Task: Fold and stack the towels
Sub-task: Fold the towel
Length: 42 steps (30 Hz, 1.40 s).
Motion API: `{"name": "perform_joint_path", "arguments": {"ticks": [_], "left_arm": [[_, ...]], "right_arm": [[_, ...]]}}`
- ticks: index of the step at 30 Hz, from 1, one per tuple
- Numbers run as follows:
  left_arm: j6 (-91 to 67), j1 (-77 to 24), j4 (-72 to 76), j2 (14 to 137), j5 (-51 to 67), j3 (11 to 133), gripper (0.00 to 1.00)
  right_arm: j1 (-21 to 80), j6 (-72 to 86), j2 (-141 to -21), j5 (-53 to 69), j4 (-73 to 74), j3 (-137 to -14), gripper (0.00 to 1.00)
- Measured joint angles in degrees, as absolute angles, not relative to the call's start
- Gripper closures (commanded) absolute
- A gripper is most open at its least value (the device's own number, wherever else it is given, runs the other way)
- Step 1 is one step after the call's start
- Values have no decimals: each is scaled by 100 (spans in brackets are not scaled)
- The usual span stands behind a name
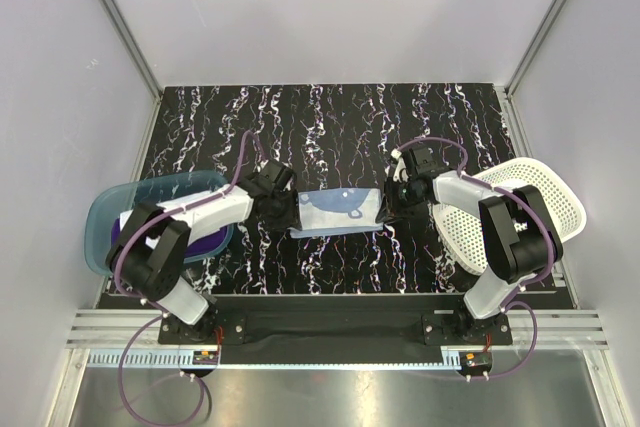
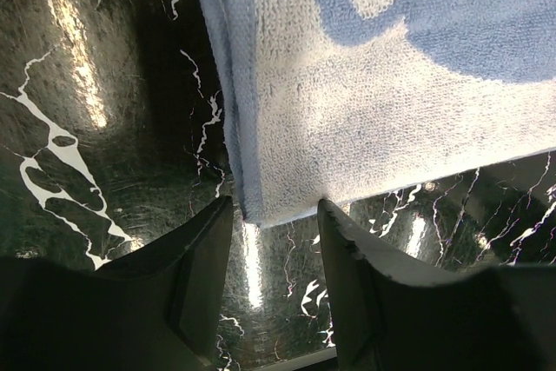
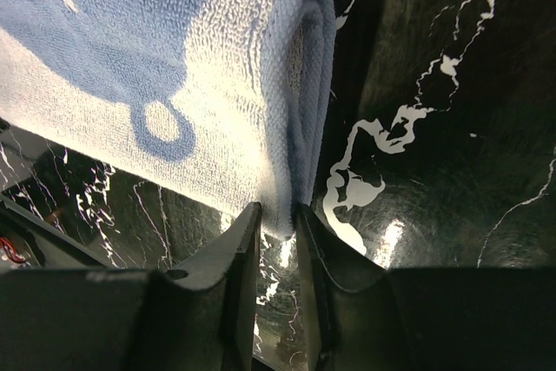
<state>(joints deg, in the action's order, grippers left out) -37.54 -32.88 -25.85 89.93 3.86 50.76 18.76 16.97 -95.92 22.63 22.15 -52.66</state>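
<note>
The left arm (image 1: pixel 200 212) hides most of the purple towel (image 1: pixel 208 243) in the tub (image 1: pixel 100 209); wrist views crop the blue towel (image 2: pixel 391 84).

I find no readable text, number, brand or sign in any of my three views. The light blue towel (image 1: pixel 338 211) at the middle of the table carries only a darker blue printed shape with a ring in it, and a small red mark in the right wrist view; none of it forms letters. On the near rail, two small dark modules, one on the left (image 1: pixel 207 354) and one on the right (image 1: pixel 478 359), show orange spots, but any print on them is too small for me to read.
</note>
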Motion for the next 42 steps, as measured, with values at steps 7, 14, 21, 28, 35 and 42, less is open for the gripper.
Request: {"name": "perform_joint_path", "arguments": {"ticks": [7,14,21,28,35,42], "left_arm": [[-3752,-3183,-2591,8807,460,5076,51],[-3754,-2906,-2471,8772,646,5013,53],[-3754,-2912,-2370,8790,797,5000,56],[-3758,-2912,-2290,8903,851,5000,59],[-3765,-2912,-2294,9032,851,5000,60],[-3822,-2912,-2292,9087,847,5000,86]], "right_arm": [[1879,1697,-9590,2349,2217,-5234,68],[1881,1699,-9504,2346,2233,-5214,64],[1881,1721,-9439,2346,2235,-5131,64],[1881,1730,-9439,2346,2222,-5087,69],[1881,1737,-9439,2346,2217,-5087,69],[1881,1732,-9439,2349,2215,-5087,89]]}}
